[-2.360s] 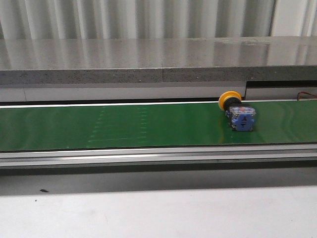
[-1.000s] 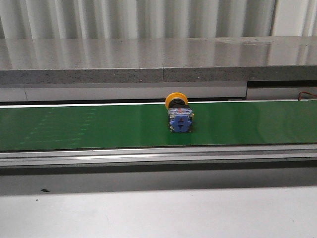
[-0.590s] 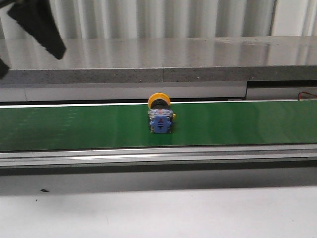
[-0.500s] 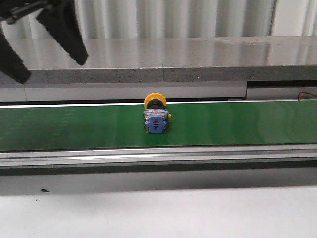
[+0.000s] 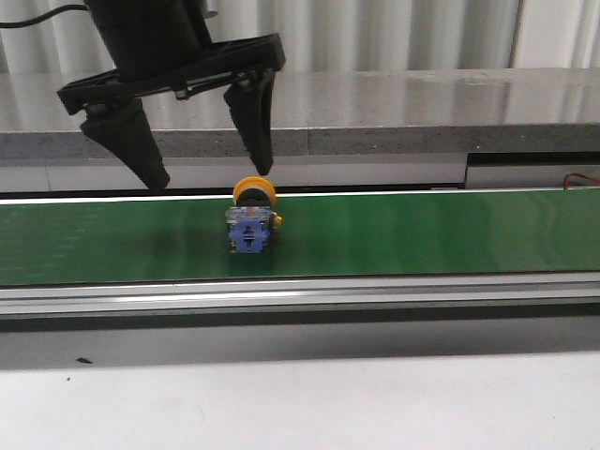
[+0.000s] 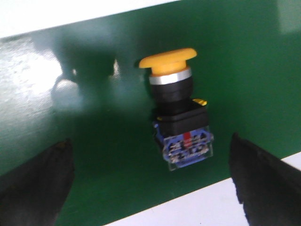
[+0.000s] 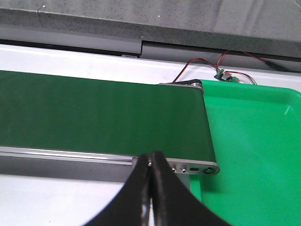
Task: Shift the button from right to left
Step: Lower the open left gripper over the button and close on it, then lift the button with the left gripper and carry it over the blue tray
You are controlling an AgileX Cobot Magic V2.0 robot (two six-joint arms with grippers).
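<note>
**Ana:** What does the setting look like, starting at the left?

**Ben:** A green conveyor belt [image 5: 422, 234] runs across the whole front view, with a silver metal rail along its near edge and a pale tabletop [image 5: 300, 403] in front. Behind it sits a grey speckled stone ledge [image 5: 375, 122], and behind that a wall of white ribbed panels.

**Ana:** Where is the left gripper?

**Ben:** The left gripper [image 5: 208, 178] hangs above the belt, left of centre, its two black fingers spread wide apart and holding nothing.

**Ana:** And the button?

**Ben:** The button [image 5: 251, 220] lies on the belt just below the gripper's right finger, yellow cap toward the ledge, blue block toward the camera. It touches neither finger.

**Ana:** Further right?

**Ben:** The right gripper [image 7: 150, 188] shows only in its wrist view, fingers pressed together with nothing between them, near the belt's end. A bright green tray [image 7: 254, 155] sits beside that end, with thin red wires behind.
</note>
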